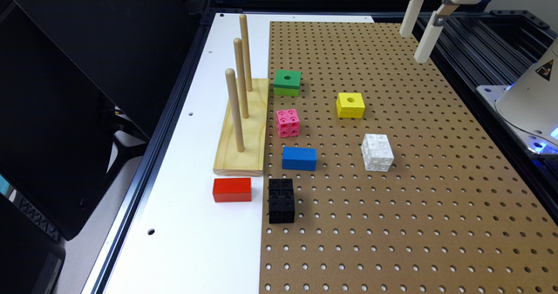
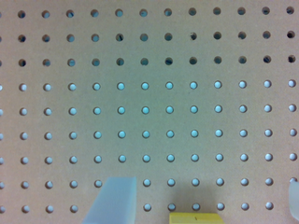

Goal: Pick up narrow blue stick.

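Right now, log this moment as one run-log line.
phase: approach | end effector: open, raised above pegboard, empty | narrow blue stick: on pegboard, ungrasped

The narrow blue stick (image 1: 299, 158) lies on the pegboard (image 1: 436, 224), between 2 cubes (image 1: 287, 122) (image 1: 281, 200).

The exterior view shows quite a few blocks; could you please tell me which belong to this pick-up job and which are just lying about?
For the job:
narrow blue stick
gripper, open, high above the pegboard

Lying about:
red block
black cube
pink cube
white cube
green block
yellow block
wooden peg stand
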You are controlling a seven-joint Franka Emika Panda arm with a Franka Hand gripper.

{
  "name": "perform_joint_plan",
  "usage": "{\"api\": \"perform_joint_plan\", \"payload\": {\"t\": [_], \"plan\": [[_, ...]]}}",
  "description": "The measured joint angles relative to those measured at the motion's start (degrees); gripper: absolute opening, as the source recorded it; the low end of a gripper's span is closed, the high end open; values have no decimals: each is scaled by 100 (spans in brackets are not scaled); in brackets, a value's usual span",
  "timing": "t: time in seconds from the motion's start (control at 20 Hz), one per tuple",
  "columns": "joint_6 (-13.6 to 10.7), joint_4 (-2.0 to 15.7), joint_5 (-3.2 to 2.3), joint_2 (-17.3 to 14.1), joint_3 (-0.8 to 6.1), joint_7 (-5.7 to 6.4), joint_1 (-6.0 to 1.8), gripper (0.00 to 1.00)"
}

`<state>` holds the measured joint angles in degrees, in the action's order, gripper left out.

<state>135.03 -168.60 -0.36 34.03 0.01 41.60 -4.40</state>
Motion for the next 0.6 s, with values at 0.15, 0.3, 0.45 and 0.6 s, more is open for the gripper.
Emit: {"api": "perform_joint_plan", "payload": {"t": [0.15,0.3,0.45,0.6], "plan": [[-3,-1,0,7,0,0,2,100],[-1,1,0,12,2,0,10,100],[2,14,14,12,30,1,27,100],[20,31,61,12,62,37,106,100]]}}
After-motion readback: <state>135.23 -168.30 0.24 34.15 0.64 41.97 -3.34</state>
